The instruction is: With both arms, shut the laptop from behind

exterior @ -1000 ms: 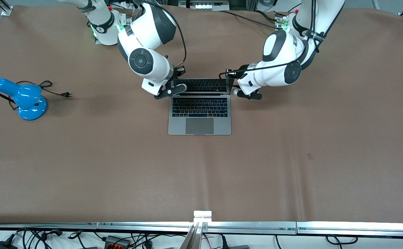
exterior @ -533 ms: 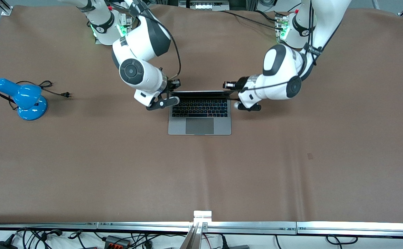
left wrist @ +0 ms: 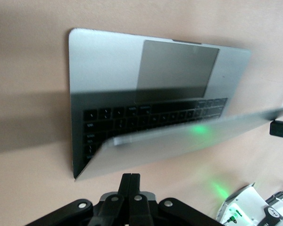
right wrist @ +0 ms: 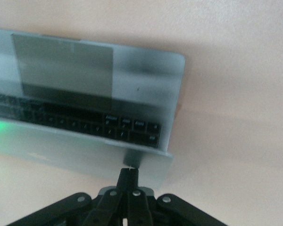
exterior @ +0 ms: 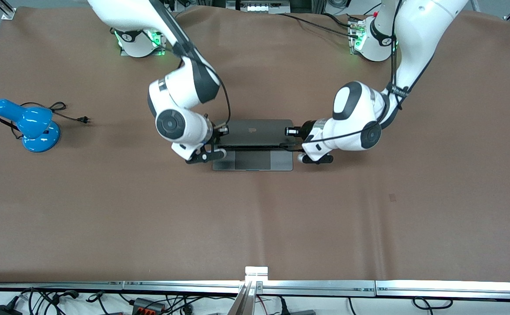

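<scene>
At the middle of the brown table (exterior: pixel 368 218), the laptop (exterior: pixel 255 131) is seen half folded, its lid tipped low over the keyboard. The lid's back is met at one corner by the left gripper (left wrist: pixel 130 181) and at the other by the right gripper (right wrist: pixel 128 175), both with fingers pressed together. A blue lamp (exterior: pixel 27 124) is set toward the right arm's end.

The slim silver-grey metal laptop (exterior: pixel 255 132) has a smooth, matt lid and a matt grey trackpad. The brown table covering (exterior: pixel 255 218) looks like matt, faintly creased cloth. The blue desk lamp (exterior: pixel 29 124) appears glossy plastic.
</scene>
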